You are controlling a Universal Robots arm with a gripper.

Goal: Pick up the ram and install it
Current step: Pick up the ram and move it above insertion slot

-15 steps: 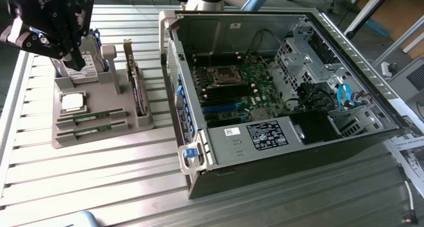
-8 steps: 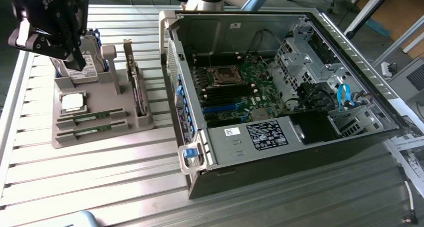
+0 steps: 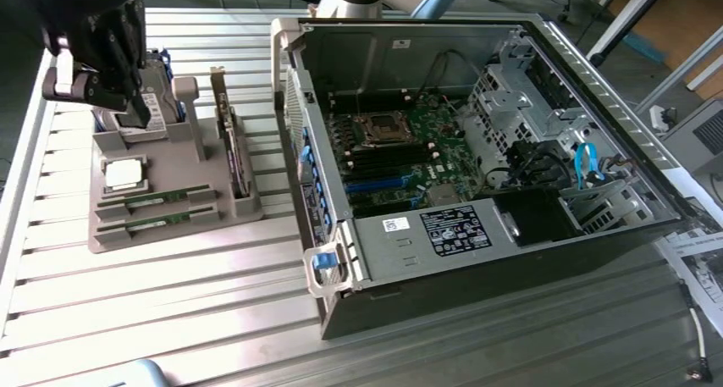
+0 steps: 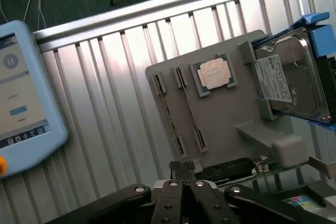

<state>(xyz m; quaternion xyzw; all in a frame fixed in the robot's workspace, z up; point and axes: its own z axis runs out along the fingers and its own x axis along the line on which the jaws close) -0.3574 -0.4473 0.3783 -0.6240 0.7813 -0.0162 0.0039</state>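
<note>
Two ram sticks lie in slots of the grey holder (image 3: pixel 169 234) on the exterior view's left: one ram stick (image 3: pixel 155 201) and a second (image 3: pixel 152 223) just in front of it. In the wrist view they stand on edge as thin strips, ram (image 4: pixel 169 114) and ram (image 4: pixel 191 109). My black gripper (image 3: pixel 135 109) hangs above the holder's back end, near the hard drive (image 3: pixel 152 95). The gripper (image 4: pixel 182 167) is shut with nothing between its fingers, clear of both sticks.
The holder also carries a square silver processor (image 3: pixel 122 174), (image 4: pixel 214 73), an upright expansion card (image 3: pixel 233 146) and the hard drive (image 4: pixel 287 74). An open computer case (image 3: pixel 339 260) with its motherboard (image 3: pixel 412 154) lies on the exterior view's right. A blue teach pendant (image 4: pixel 23 98) rests on the slatted table (image 3: pixel 169 319).
</note>
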